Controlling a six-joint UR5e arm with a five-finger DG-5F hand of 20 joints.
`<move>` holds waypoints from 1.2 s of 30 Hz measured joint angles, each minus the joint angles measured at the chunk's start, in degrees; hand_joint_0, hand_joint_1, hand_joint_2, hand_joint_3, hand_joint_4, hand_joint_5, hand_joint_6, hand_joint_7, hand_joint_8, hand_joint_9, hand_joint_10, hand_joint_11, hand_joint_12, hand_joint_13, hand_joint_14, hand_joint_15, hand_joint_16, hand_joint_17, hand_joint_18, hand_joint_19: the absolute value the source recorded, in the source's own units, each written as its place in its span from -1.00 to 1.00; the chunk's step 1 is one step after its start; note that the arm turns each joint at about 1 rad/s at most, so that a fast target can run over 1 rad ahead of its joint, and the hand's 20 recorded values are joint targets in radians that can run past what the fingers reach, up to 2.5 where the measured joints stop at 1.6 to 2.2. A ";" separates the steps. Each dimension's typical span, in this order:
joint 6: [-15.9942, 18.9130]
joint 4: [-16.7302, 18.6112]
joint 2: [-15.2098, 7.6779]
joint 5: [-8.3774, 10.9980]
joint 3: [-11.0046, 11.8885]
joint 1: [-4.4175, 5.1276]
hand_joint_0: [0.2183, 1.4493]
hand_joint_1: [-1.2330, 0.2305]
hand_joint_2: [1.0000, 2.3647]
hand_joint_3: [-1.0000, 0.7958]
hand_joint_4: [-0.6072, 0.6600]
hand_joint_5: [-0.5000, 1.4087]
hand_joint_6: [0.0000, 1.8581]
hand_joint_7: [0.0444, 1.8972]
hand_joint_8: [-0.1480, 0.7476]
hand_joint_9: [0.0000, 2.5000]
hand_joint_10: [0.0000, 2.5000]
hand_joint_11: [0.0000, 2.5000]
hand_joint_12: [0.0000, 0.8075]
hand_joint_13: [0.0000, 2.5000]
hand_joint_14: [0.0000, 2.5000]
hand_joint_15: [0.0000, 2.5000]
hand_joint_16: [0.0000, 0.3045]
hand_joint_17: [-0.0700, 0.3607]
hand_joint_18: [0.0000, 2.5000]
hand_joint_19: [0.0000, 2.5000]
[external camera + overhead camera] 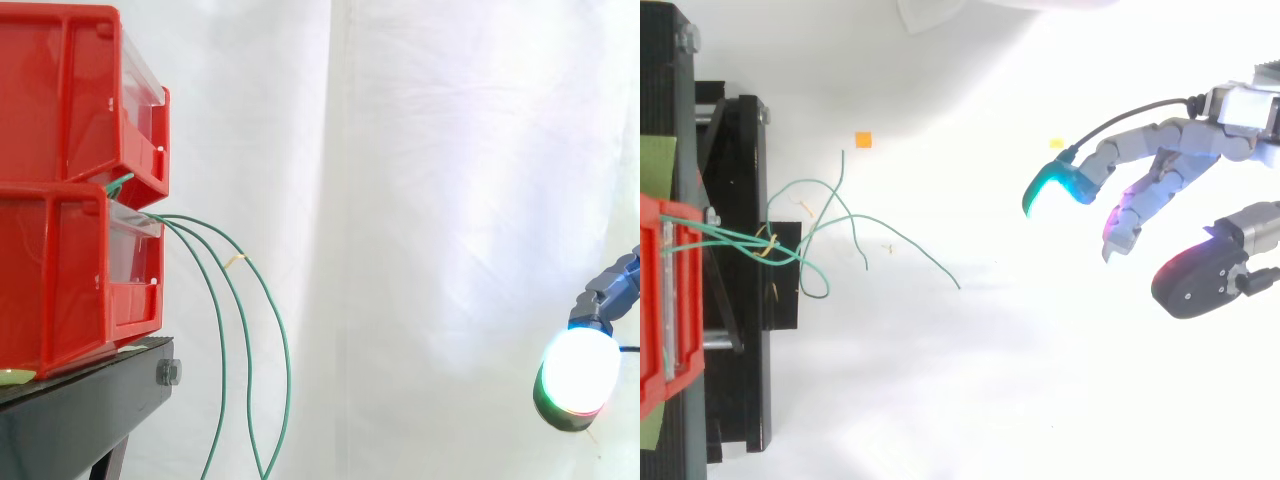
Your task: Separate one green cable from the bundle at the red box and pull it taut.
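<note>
1. Green cables (288, 370) hang well apart from the hand (1180, 140), and none of them touches it. In the top view the longest loose end (956, 286) reaches out toward the hand across the white surface but stops well short of it.
2. The hand has its fingers spread apart and loosely bent, and it holds nothing. A cyan-green pad (1045, 188) leads toward the cables, and a magenta-tinted finger (1120, 225) sits just beside it. The dark thumb (1195, 280), glowing red, stands apart from both. In the side view one pad (578, 372) glows white with a green and red rim.
3. A small yellow scrap (1056, 144) lies just beside the cyan-green pad. An orange square (863, 140) lies much farther out, near another cable end (843, 153).
4. Farther from the hand, the side view shows three strands arching out on the hand's side and drooping below the bench top. One strand carries a pale tag (237, 261).
5. The strands meet in a tangled bundle (770, 245) over the edge of the black bench (90, 400). They enter at the gap between the two bins.
6. Farthest from the hand, the upper red bin (60, 100) sits on the lower red bin (50, 280) on the bench. An olive-green patch (655, 160) lies on the bench, and a white curtain (450, 150) hangs behind.
</note>
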 measured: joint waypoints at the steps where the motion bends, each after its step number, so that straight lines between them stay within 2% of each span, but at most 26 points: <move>1: 0.00 0.00 0.00 0.00 0.00 0.00 -0.46 0.09 -1.00 -0.44 0.27 -0.75 -0.46 -0.50 -0.01 -0.31 -0.99 -0.64 -0.06 -0.36 -0.99 -0.61 -0.72 -0.22 -0.45 -0.42; 11: 0.00 -0.01 0.00 -0.02 0.00 0.00 -0.46 0.09 -1.00 -0.44 0.19 -0.76 -0.46 -0.51 -0.01 -0.32 -0.99 -0.64 -0.07 -0.36 -0.99 -0.62 -0.72 -0.22 -0.45 -0.42; 36: 0.00 0.00 0.04 0.01 0.00 0.00 -0.46 0.09 -1.00 -0.44 0.22 -0.75 -0.46 -0.51 -0.02 -0.32 -0.99 -0.64 -0.07 -0.36 -0.99 -0.61 -0.72 -0.22 -0.45 -0.43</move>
